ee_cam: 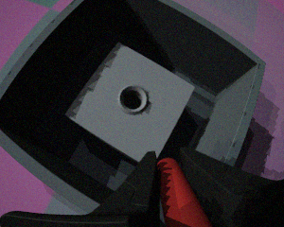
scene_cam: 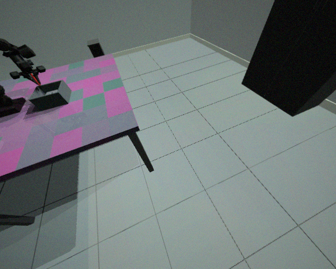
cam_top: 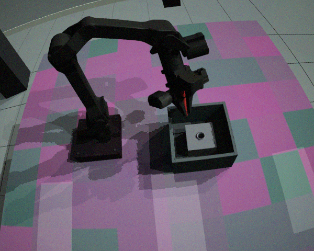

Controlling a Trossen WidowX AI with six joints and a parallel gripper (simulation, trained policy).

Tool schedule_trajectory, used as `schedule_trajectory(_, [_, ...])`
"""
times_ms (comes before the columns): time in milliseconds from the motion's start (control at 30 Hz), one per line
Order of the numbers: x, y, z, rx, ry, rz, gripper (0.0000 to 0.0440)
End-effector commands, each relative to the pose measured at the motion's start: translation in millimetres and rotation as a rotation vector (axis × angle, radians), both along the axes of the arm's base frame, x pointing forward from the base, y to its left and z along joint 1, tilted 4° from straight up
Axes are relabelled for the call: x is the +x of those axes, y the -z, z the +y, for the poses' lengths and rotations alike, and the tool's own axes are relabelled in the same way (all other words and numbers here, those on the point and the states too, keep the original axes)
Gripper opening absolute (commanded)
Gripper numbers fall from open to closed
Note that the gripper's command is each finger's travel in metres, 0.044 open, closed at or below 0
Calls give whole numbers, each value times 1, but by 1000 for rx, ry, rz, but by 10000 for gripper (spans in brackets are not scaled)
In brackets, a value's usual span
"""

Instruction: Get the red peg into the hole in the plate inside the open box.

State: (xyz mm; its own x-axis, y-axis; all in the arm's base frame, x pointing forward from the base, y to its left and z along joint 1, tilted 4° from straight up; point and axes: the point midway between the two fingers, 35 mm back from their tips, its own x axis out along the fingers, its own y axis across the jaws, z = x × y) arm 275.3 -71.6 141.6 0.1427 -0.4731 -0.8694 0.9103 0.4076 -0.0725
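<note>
The red peg [cam_top: 185, 102] [scene_cam: 33, 78] [ee_cam: 178, 194] is held lengthwise between the fingers of my gripper [cam_top: 186, 114] [scene_cam: 39, 84] [ee_cam: 168, 157], which is shut on it. The peg's tip shows at the fingertips, pointing down at a tilt. The gripper hangs above the open dark box [cam_top: 231, 135] [scene_cam: 51, 100] [ee_cam: 256, 101], near its back-left part in the top view. Inside the box lies a pale square plate [cam_top: 193, 143] [ee_cam: 109, 118] with a round ringed hole [cam_top: 200, 135] [ee_cam: 133, 99]. In the wrist view the hole is above and left of the peg's tip, and nothing is in it.
The box walls stand up around the plate, with the rim below the gripper. The arm's base [cam_top: 97, 151] [scene_cam: 10, 107] stands on the patchwork table top [cam_top: 103, 210] [scene_cam: 66, 139], left of the box. A dark block [cam_top: 6, 61] stands at the far left in the top view.
</note>
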Motion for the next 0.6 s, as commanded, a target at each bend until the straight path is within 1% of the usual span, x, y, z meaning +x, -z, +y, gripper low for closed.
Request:
schedule_trajectory(0, [9,6,-15,7,-1,-1,0])
schedule_trajectory(300, [24,22,-42,35,-46,6,1])
schedule_trajectory(567, [34,38,-55,68,-124,28,0])
